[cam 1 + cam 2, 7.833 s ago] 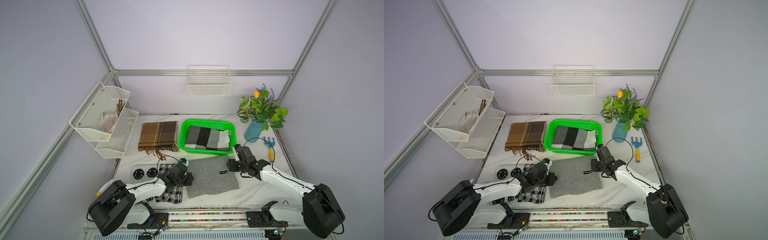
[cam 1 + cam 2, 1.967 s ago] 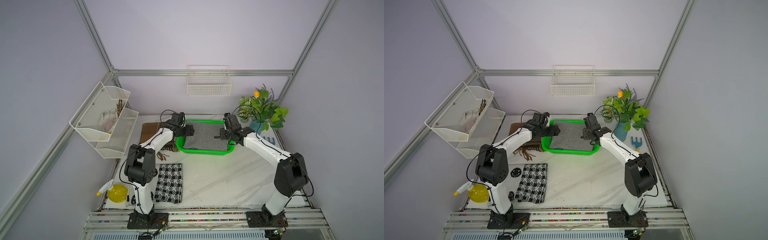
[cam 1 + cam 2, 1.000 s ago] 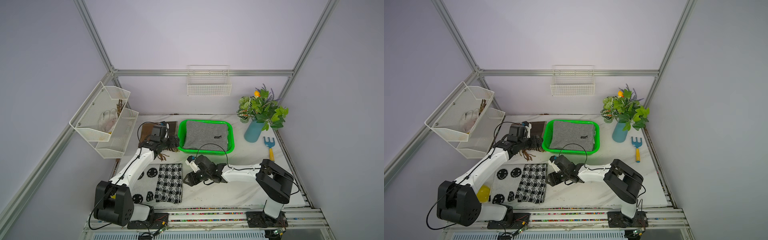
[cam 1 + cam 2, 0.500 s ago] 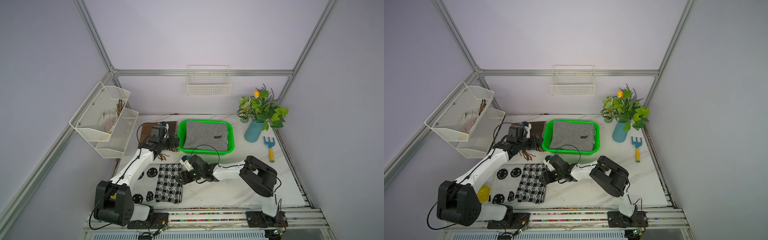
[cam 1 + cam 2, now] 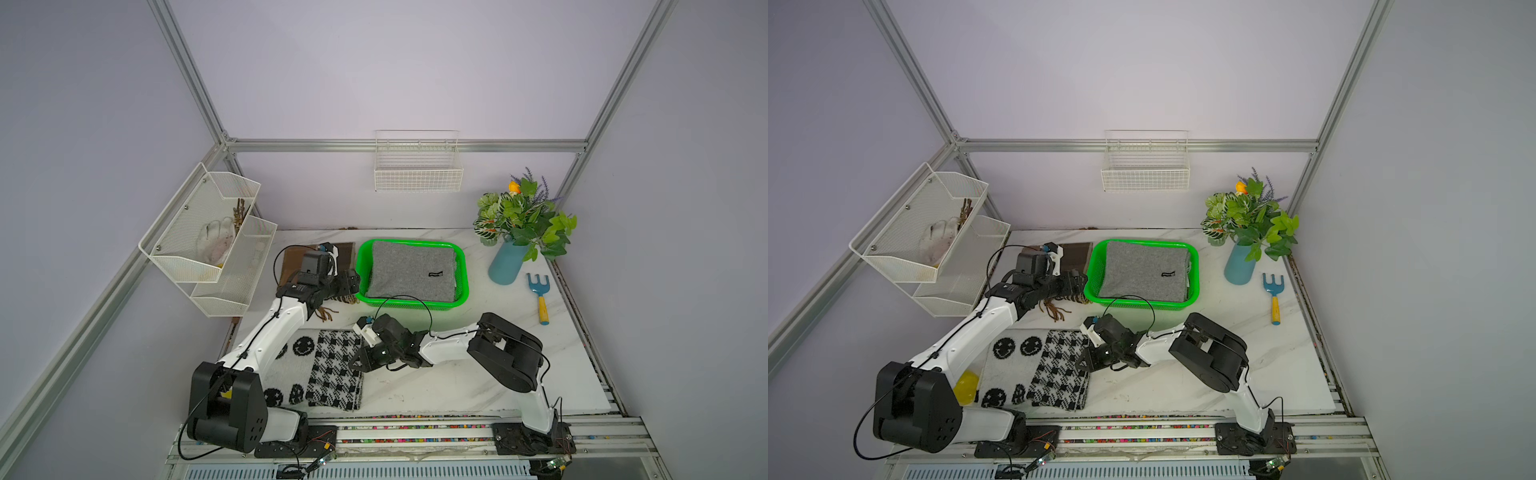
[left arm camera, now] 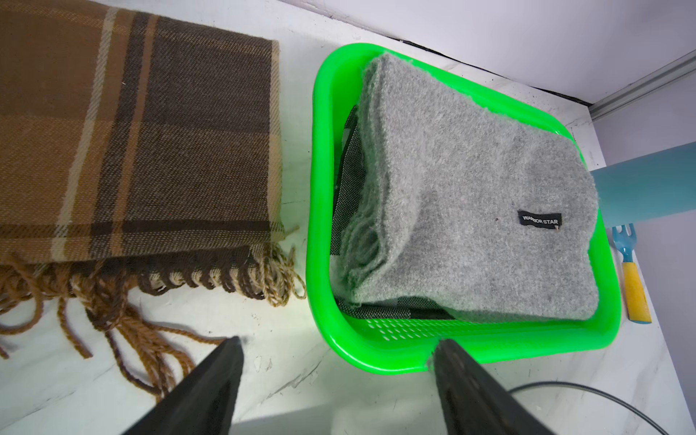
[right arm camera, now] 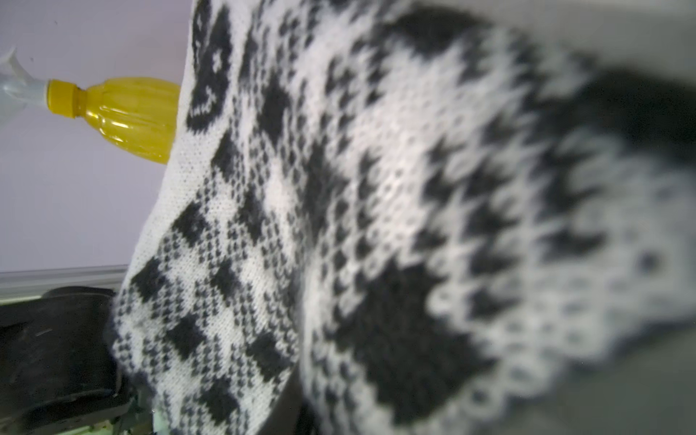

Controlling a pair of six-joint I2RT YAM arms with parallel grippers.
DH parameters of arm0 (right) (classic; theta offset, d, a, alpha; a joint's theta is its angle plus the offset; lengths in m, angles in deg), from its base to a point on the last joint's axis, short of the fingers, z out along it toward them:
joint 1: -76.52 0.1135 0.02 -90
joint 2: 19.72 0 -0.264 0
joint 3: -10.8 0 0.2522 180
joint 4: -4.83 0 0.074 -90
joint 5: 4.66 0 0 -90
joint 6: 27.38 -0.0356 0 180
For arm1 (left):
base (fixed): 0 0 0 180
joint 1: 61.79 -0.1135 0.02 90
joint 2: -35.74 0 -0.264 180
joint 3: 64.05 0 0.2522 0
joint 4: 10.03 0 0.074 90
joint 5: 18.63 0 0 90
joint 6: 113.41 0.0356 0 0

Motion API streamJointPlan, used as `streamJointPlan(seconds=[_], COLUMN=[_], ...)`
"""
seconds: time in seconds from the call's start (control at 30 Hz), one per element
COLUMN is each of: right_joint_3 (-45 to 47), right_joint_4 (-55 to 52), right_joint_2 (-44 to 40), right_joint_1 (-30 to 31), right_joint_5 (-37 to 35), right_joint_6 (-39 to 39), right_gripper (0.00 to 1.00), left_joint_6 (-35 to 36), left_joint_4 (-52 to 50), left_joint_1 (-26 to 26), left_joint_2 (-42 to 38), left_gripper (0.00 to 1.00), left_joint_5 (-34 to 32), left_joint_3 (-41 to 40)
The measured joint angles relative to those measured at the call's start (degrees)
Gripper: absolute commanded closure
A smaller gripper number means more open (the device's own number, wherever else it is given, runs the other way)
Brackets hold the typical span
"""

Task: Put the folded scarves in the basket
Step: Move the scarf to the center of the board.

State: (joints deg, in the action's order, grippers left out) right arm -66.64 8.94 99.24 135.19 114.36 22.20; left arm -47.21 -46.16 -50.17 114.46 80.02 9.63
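Cloth fills the right wrist view: the folded black-and-white knitted scarf (image 7: pixel 339 207) bunches right up to the lens. In both top views the right gripper (image 5: pixel 358 360) (image 5: pixel 1084 360) is down at that scarf's right edge, jaws clamped on the knit. The scarf lies on the white marble table (image 5: pixel 457 382) at the front left, its front edge near the table's front edge and its left part partly hidden by the left arm. It sits well short of the bright green perforated plastic basket (image 5: pixel 411 305), with a bare strip of marble between them. Over at the basket's left front corner the left gripper (image 6: pixel 339 341) hangs just beside the rim, near the fringe of the brown plaid scarf (image 6: pixel 150 132), fingers spread wide and gripping nothing. Open room: bare marble right of the right arm, out to the blue-and-yellow hand rake (image 5: pixel 539 297) and the blue vase of plants (image 5: pixel 505 266). Count: three scarves in plain sight, the grey felted scarf (image 5: pixel 411 270) lying in the basket on one dark woven cloth (image 6: pixel 350 169), the other two on the table. One basket, one rake, one vase, one yellow bottle (image 7: pixel 128 113), two arms.
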Motion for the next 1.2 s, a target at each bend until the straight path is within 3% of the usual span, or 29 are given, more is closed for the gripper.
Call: streamJointPlan(seconds=[0.2,0.57,0.77,1.07,1.2], right_joint_3=[3.7,19.6,29.2,37.2,39.6], right_joint_4=[5.9,3.0,-3.6,-12.3,-15.4], right_joint_2=[-0.5,-16.5,-29.6,-42.6,-46.9], right_joint_1=[-0.9,-11.5,-14.8,-20.6,-21.5], right_joint_5=[1.0,0.2,-3.6,-9.1,-12.5], right_joint_6=[-1.8,0.9,5.7,9.9,10.9], right_gripper=[1.00,1.00,1.00,1.00,1.00], left_joint_6=[-1.1,-5.0,-7.5,-6.6,-6.4], left_joint_4=[0.8,7.6,11.7,10.1,10.4], left_joint_1=[0.0,0.0,0.7,8.9,9.8], left_joint_2=[-2.3,-6.1,-7.8,-7.0,-8.1], left_gripper=[0.17,0.17,0.17,0.16,0.16], left_joint_5=[1.7,8.2,9.0,2.1,-1.7], left_joint_3=[-1.3,-7.8,-17.0,-20.0,-22.6])
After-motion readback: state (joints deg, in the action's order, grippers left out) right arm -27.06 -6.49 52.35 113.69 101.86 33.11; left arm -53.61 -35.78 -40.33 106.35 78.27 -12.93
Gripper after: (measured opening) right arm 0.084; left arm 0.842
